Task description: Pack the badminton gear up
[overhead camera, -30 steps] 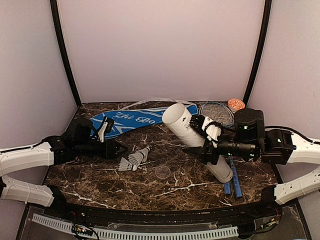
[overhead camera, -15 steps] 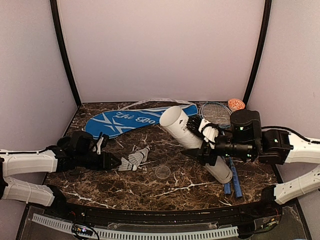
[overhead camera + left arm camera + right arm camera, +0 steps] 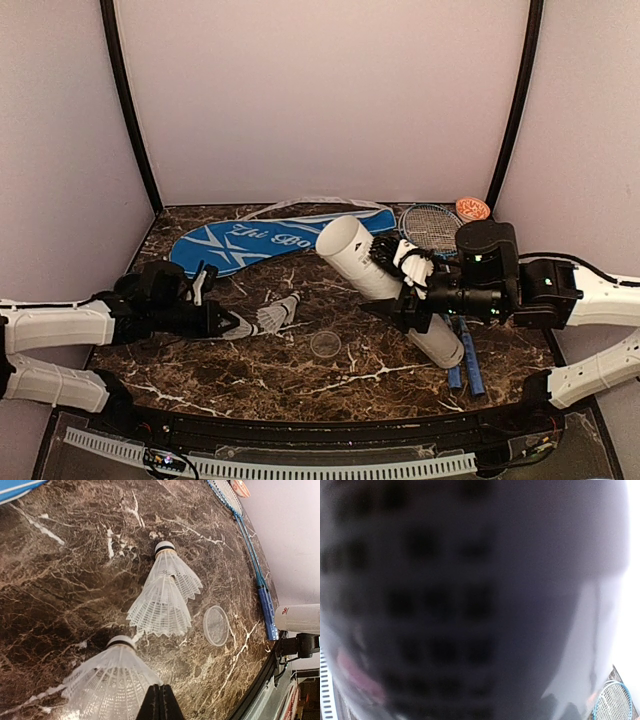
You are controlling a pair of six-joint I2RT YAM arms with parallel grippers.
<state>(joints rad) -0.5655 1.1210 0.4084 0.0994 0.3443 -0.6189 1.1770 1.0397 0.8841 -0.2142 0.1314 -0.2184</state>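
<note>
Now left gripper (image 3: 160, 702) pinches a shuttlecock (image 3: 107, 680) by its feather rim, jaws closed; the white tube (image 3: 365, 265), open mouth at ten o'clock, axis ten-to-four, sits clasped in right gripper (image 3: 415, 290).

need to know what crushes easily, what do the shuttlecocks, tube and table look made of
shuttlecocks: translucent white ribbed skirts, likely thin plastic, possibly feather; pale rounded heads. tube: smooth matte white, opaque, card or plastic, can't tell. table: glossy dark brown marble look with white veins, stone or laminate.

right wrist view blurred dark, racket (image 3: 612, 702) cropped
</note>
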